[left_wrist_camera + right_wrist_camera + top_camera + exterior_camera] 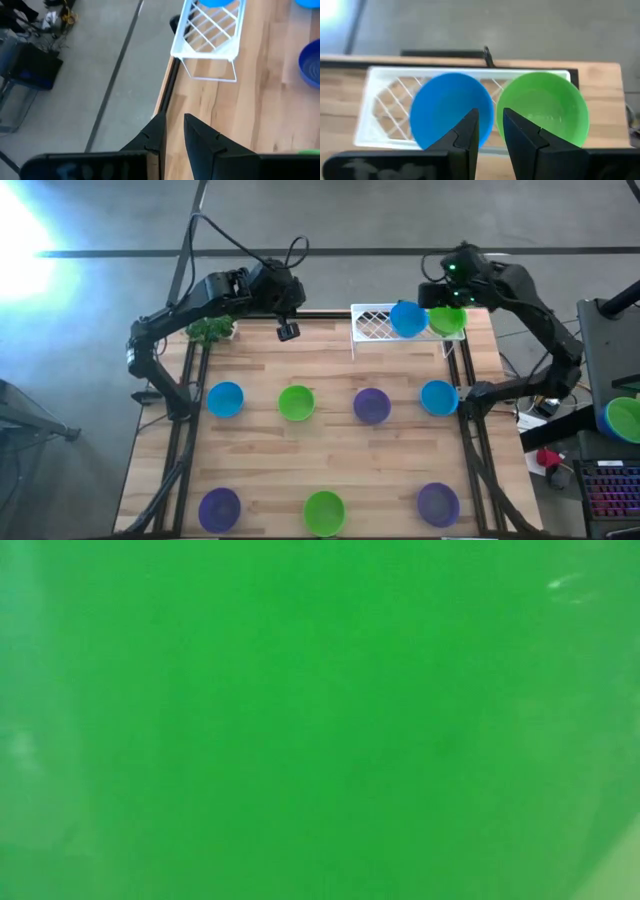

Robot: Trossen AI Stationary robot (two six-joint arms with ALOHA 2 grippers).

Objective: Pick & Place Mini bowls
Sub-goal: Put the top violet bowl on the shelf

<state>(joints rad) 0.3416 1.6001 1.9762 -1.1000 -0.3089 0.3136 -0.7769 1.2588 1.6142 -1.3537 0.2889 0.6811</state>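
A white wire rack stands at the table's far edge and holds a blue mini bowl and a green mini bowl side by side, hollow sides toward the right wrist camera. My right gripper hovers over the rack between these two, slightly open and closing, touching nothing. My left gripper is slightly open and waits above the far edge left of the rack. Several more bowls rest on the wood: a middle row of blue, green, purple and blue, and a near row of purple, green and purple.
A leafy green toy plant sits at the far left corner. The low view is filled by a green surface right at the camera. More bowls stand off the table to the right, near a keyboard. Bare wood lies between the two rows.
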